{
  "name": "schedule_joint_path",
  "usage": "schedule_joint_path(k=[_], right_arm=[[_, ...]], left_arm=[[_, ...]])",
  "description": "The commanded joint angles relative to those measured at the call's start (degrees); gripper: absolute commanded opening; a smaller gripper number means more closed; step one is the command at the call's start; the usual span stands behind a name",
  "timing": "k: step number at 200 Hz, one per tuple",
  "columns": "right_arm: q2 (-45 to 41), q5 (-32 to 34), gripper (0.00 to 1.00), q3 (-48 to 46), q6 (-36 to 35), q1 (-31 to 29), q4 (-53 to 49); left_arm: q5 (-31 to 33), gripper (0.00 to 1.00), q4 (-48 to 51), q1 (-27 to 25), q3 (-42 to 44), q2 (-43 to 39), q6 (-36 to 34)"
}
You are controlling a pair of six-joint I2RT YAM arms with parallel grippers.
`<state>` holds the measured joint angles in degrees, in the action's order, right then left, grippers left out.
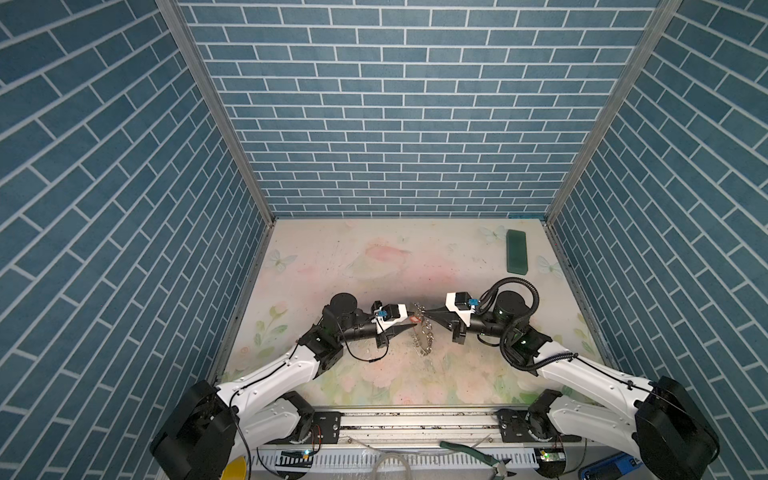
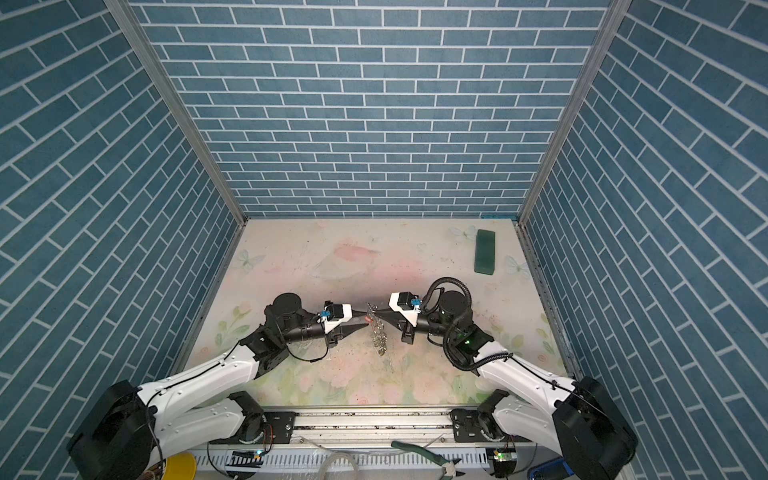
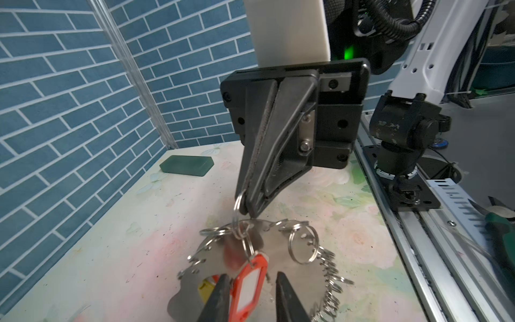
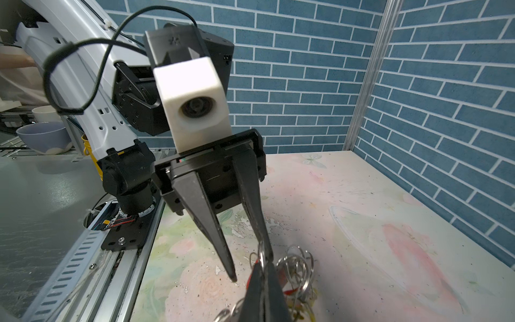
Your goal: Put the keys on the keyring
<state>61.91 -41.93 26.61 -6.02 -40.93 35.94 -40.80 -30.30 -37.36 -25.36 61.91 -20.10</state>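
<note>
Left gripper (image 1: 411, 323) reaches in from 9 o'clock, near table (image 1: 353, 257) centre and just toward 6. Jaws are narrowly apart, clamping nothing. In the left wrist view its fingers (image 3: 220, 295) straddle the red key (image 3: 249, 284). The tag lies close against one finger, with a gap to the other. From the right wrist view, left gripper (image 4: 250, 264) tips are clearly separated.

Red key (image 1: 414, 319) sits at the 12 o'clock end of the keyring, between the two gripper tips. Its silver end looks threaded into a small ring on the rim. Yellow key (image 3: 205, 288) peeks out by the plate, mostly hidden. Can't tell if it's attached.

Keyring (image 1: 424, 340) is seen edge-on in both top views (image 2: 378, 336), running 12 to 6 and tilted. Can't tell if the low end touches the table. The left wrist view shows its grey plate (image 3: 281, 262) fringed with silver rings.

Right gripper (image 1: 424, 319) comes in from 3 o'clock, jaws closed. It pinches one small silver ring of the keyring at the tips (image 3: 246, 207), same in the right wrist view (image 4: 263, 267).

Green block (image 1: 516, 251) lies flat at 1 o'clock near the back corner, well apart from everything. Pliers (image 1: 478, 453) are off the table at 6 o'clock.
</note>
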Motion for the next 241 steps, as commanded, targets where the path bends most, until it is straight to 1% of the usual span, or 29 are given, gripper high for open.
schedule_joint_path(k=[1,29,50,69,92,167,184,197,208,217,227,241], right_arm=[[-0.78,-2.06,0.0,0.95,-1.71,-0.12,0.58],[0.52,-2.76,0.0,1.16,-1.36,-0.56,1.35],[1.54,-2.78,0.0,1.14,-0.73,-1.15,2.93],[2.38,-2.77,0.0,1.09,0.03,-1.35,4.76],[3.09,-2.73,0.0,1.29,0.19,-1.5,5.42],[2.53,-2.65,0.0,1.11,-0.01,-1.48,4.82],[1.55,-2.1,0.0,2.27,-2.61,-1.57,-0.85],[0.35,-1.36,0.0,3.99,-5.87,-1.58,-8.26],[-0.47,-0.65,0.07,5.95,-8.93,-1.55,-15.11],[-0.84,-0.07,0.1,7.62,-10.85,-1.61,-20.33],[-1.09,0.46,0.13,9.08,-12.23,-1.61,-24.38],[-1.2,0.63,0.14,10.24,-13.19,-1.62,-27.43]], left_arm=[[1.52,0.3,-4.86,0.36,0.48,-0.49,1.88],[-0.31,0.29,-7.08,0.34,0.85,-0.38,3.12],[-2.72,0.24,-7.62,0.33,0.44,0.6,4.01],[-4.85,0.22,-7.34,0.36,0.09,1.3,4.28],[-6.24,0.16,-6.05,0.34,-0.54,1.76,4.15],[-6.83,0.01,-1.73,0.35,-2.18,2.3,2.39],[-6.94,0.0,0.68,0.29,-2.9,2.26,1.06],[-7.01,0.0,2.39,0.33,-3.46,2.27,0.13],[-7.16,0.0,3.31,0.27,-3.7,2.19,-0.41],[-7.47,0.0,4.09,0.27,-3.97,2.16,-0.87],[-7.86,0.0,4.99,0.21,-4.31,2.29,-1.45],[-8.74,0.0,6.16,0.19,-4.77,2.58,-1.89]])
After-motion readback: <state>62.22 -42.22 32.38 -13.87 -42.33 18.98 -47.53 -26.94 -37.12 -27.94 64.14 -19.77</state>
